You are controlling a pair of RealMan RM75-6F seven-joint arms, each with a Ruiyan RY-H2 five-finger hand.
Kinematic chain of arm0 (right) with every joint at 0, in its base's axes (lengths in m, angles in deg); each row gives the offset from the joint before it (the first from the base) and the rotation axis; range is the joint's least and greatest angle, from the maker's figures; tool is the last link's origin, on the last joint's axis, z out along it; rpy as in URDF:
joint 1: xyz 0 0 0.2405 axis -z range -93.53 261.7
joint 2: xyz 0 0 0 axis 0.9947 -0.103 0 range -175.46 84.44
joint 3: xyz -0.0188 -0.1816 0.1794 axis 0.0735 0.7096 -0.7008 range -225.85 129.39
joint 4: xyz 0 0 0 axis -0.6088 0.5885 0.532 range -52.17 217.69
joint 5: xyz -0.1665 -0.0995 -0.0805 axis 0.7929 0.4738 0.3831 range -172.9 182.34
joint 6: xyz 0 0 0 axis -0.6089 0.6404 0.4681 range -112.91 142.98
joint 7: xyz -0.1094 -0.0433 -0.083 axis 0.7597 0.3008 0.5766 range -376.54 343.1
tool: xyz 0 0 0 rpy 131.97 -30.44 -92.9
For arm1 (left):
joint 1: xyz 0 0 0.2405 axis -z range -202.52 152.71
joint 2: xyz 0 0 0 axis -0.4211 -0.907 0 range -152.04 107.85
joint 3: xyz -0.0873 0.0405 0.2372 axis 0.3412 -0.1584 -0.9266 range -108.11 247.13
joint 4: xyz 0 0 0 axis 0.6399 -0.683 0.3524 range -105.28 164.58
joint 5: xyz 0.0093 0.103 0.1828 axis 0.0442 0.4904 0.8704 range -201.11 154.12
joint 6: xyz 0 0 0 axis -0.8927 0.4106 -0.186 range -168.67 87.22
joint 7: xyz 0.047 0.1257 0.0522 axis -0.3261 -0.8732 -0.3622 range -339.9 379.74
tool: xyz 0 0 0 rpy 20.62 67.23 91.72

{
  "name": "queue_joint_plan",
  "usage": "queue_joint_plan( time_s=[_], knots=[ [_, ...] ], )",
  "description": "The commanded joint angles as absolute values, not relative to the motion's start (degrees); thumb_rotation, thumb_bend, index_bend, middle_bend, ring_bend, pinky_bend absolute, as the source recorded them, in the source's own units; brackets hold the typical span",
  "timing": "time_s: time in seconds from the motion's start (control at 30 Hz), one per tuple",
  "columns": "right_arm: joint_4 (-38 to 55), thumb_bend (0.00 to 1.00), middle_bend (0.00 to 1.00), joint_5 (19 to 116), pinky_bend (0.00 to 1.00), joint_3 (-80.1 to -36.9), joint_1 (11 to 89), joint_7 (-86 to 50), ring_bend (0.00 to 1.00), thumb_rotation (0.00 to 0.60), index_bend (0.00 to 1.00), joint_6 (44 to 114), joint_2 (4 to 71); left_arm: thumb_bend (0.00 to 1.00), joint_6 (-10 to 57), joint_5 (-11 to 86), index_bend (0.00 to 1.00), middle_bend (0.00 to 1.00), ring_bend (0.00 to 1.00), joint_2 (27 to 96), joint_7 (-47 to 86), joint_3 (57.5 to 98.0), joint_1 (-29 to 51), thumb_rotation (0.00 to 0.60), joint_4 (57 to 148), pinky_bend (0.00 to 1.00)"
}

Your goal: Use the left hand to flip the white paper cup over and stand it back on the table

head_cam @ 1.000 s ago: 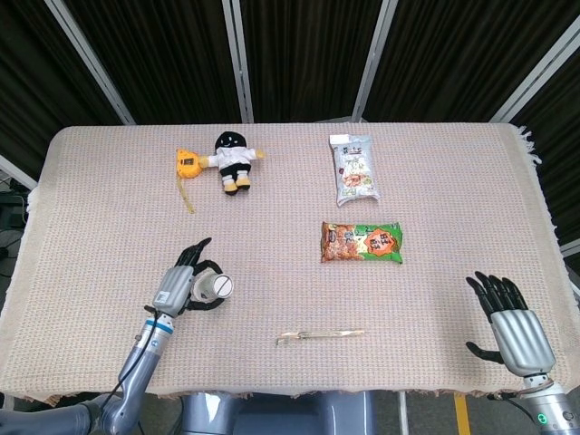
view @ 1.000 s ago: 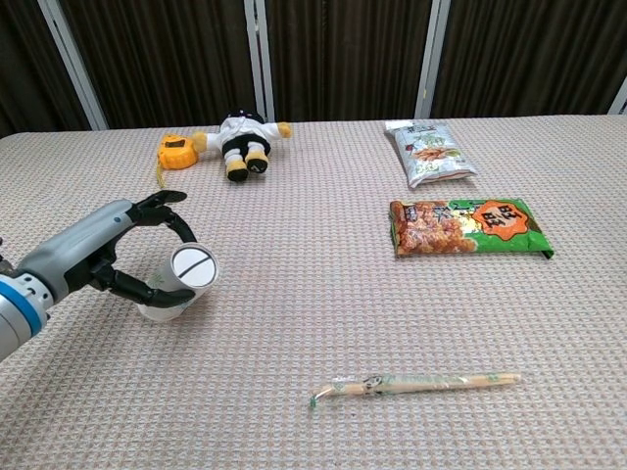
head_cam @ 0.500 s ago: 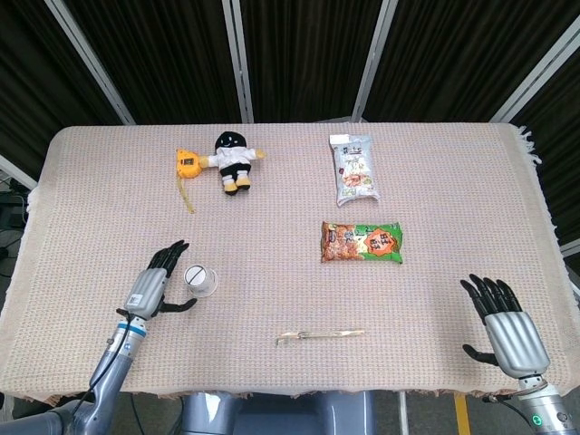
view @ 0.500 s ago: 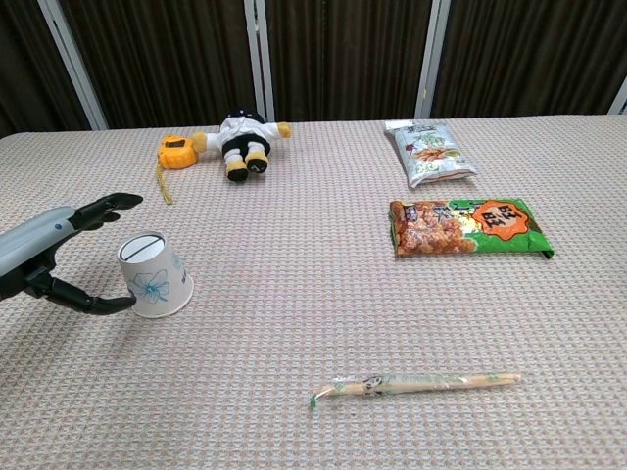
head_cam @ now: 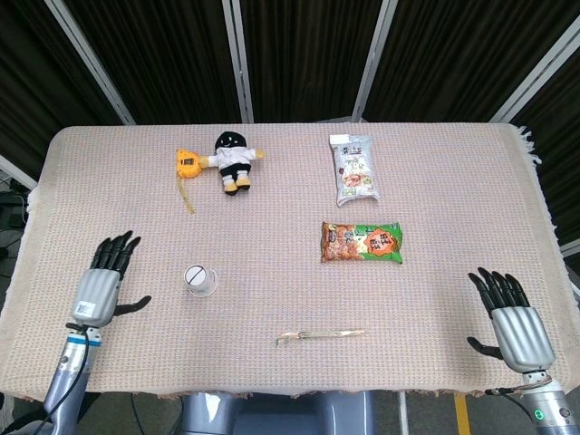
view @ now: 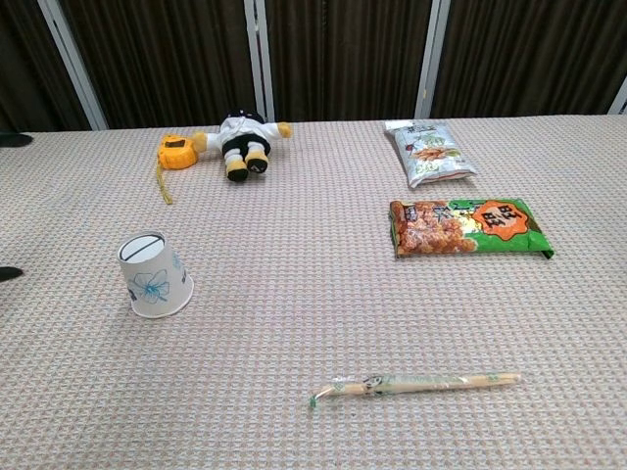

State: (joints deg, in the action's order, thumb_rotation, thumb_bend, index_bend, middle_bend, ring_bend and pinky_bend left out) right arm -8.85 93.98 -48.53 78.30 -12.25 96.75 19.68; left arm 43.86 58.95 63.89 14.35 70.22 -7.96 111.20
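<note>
White paper cup stands rim-down, axis vertical, right of left hand; hand empty, fingers spread, apart from cup

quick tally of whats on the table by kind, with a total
paper cup: 1
snack bags: 2, silver one and green one
plush doll: 1
tape measure: 1
wrapped chopsticks: 1
total: 6
</note>
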Motion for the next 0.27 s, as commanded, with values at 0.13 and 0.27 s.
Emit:
queue_joint_plan(
  time_s=[0.13,0.27],
  knots=[
    [-7.82,0.05,0.00,93.24,0.00,-49.51,78.69,-12.25,0.00,0.600,0.00,98.09,20.50,0.04,52.33,59.67,0.00,0.00,0.00,58.23,3.59,68.31,-14.87,0.600,115.19,0.00],
    [-7.10,0.05,0.00,93.13,0.00,-50.22,78.91,-12.14,0.00,0.600,0.00,99.39,21.21,0.04,54.14,59.86,0.00,0.00,0.00,55.63,3.22,67.15,-17.47,0.600,117.25,0.00]
  ],
)
